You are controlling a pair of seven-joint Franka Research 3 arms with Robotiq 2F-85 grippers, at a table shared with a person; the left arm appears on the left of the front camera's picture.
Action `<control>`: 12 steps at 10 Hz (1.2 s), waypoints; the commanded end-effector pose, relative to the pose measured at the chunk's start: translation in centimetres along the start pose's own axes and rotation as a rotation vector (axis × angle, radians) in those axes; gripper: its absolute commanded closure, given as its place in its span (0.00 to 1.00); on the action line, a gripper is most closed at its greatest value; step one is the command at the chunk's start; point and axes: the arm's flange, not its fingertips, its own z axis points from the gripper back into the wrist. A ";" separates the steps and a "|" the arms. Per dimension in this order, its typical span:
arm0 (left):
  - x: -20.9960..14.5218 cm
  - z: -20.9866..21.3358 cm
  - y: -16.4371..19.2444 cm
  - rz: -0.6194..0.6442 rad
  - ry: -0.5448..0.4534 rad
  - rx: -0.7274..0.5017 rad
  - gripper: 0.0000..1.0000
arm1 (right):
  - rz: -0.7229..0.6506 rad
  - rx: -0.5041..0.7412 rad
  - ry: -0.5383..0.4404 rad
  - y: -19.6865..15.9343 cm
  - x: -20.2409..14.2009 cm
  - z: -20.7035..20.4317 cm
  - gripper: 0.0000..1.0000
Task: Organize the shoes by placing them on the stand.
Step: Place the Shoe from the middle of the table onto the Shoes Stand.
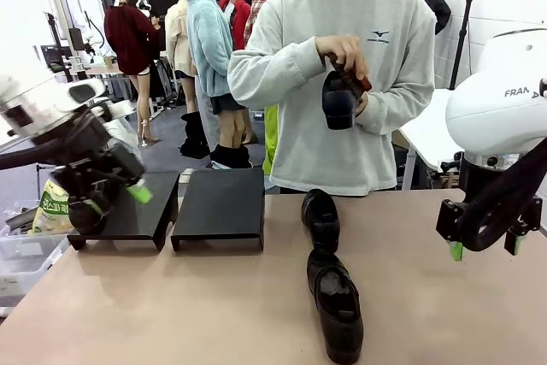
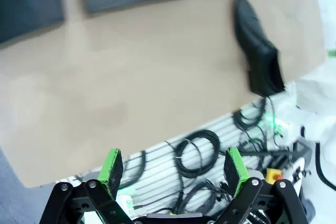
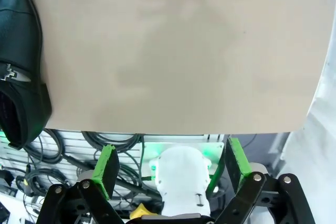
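Left tool [image 1: 117,201] and right tool [image 1: 487,248] are both wide open w/ nothing in either, hanging above the surface [image 1: 171,305] at opposite sides. 2 shoes [image 1: 339,314] sit in a row mid-surface. Another shoe [image 1: 339,100] is held up by the person [image 1: 342,151]. 2 black stands [image 1: 220,207] are at the far left.

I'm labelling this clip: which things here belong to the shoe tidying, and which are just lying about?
Job: held shoe; shoes on the table; black stands.
Lying about: printed bag; coiled cables.
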 end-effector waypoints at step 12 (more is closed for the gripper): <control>3.4 -10.2 -15.1 0.026 0.432 0.165 0.00 | 0.006 -0.004 0.003 0.6 -0.1 0.4 0.00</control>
